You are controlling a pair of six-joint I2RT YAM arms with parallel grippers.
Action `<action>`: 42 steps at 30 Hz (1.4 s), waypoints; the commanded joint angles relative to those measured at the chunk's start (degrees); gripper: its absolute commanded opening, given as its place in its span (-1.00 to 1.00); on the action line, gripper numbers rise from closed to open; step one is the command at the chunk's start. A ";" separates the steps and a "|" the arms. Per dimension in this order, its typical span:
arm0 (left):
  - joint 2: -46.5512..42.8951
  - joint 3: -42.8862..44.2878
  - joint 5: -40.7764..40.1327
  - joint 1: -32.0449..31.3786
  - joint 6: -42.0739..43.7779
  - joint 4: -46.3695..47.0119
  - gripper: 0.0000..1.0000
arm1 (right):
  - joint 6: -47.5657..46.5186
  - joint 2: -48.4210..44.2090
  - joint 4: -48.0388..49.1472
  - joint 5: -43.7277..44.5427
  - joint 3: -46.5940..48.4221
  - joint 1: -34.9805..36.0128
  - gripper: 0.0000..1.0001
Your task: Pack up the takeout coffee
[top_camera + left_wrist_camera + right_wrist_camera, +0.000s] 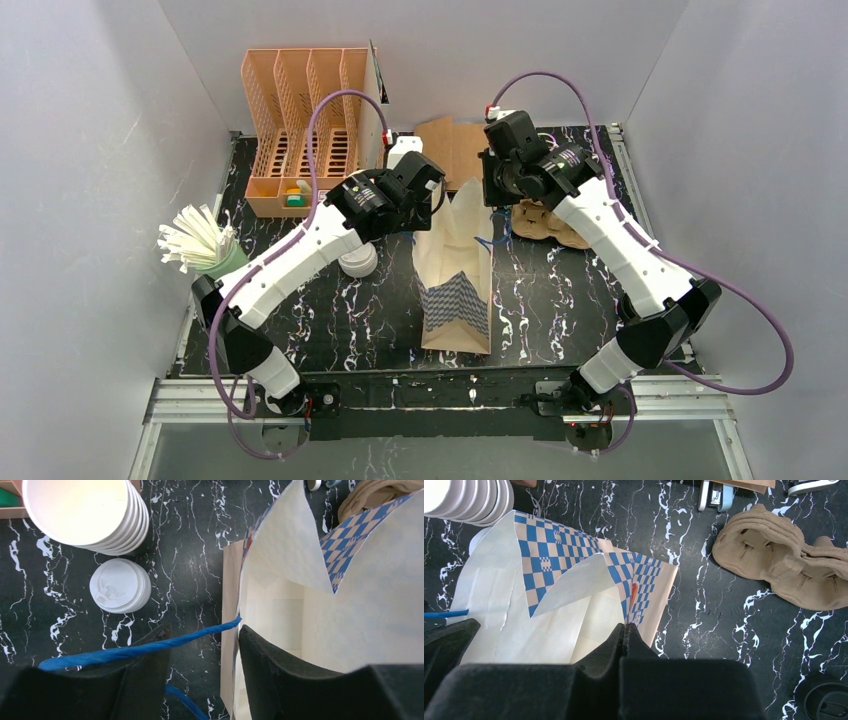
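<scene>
While the coffee sits unpacked, two robot arms meet at the far end of a paper bag in the middle of the desk, apparently to spread its mouth. The right pincer is closed tight on the bag's right rim, pinching the paper, a hold that looks meant to anchor that side. The left pincer stands about half open and grips nothing. One finger reaches inside the bag and the other sits outside over the desk. The bag's left wall and a blue handle run between them, and the pincer seems placed to catch that wall and draw it left. Left of the bag, apart from its mouth, stand a nested stack of white cups and, just nearer, a small pile of white lids; no cup in view wears a lid. The brown pulp tray lies on the desk to the right of the bag with no cup in it. Nothing shows inside the bag, so packing appears to be at its opening stage.
</scene>
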 commanded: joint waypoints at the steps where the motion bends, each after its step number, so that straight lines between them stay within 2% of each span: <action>1: -0.67 -1.41 2.22 0.53 0.64 0.95 -0.10 | -0.24 -2.81 2.66 1.30 -0.58 -0.70 -0.97; 6: 0.78 0.72 -5.95 0.73 1.02 -3.76 -0.77 | -1.68 -2.02 0.06 5.24 1.48 -3.58 -0.97; 10: 1.73 4.32 -12.62 0.73 1.54 -8.47 -1.00 | -2.96 -1.80 -2.73 7.56 3.62 -9.27 -0.97; 15: 2.79 6.28 -14.11 0.73 1.57 -9.73 -1.00 | -3.87 -1.03 -4.04 10.66 6.62 -12.33 -0.97; 18: 3.61 6.65 -10.73 0.73 1.17 -7.24 -1.00 | -4.54 -0.16 -3.34 10.08 7.54 -12.39 -0.97; 22: 6.14 8.16 -2.67 0.73 0.22 -1.00 -1.00 | -8.25 1.10 -0.22 2.22 7.47 -12.43 -0.61; 25: 8.10 9.82 -2.66 0.73 -1.42 0.27 -1.00 | -8.66 3.35 -1.12 0.50 10.40 -12.43 -0.57; 30: 8.09 10.37 -2.31 0.73 -4.23 2.46 -1.00 | -9.84 6.38 -5.30 -0.25 19.61 -12.50 -0.25; 32: 8.08 10.56 -1.97 0.73 -5.17 2.46 -1.00 | -9.85 7.60 -8.06 -1.38 25.70 -12.47 -0.19; 36: 6.76 9.35 -2.09 0.73 -6.98 2.30 -1.00 | -7.31 6.83 -9.10 -11.02 32.16 -12.46 -0.36; 37: 6.33 8.99 -2.13 0.73 -7.31 2.30 -1.00 | -6.15 6.55 -9.38 -13.81 32.64 -12.37 -0.49; 39: 5.38 8.18 -2.56 0.73 -7.98 2.37 -1.00 | -3.80 5.86 -9.55 -19.16 31.86 -10.97 -0.92; 42: 4.34 7.59 -2.68 0.73 -8.65 2.38 -1.00 | -1.08 4.93 -9.89 -18.64 29.92 -2.68 -0.97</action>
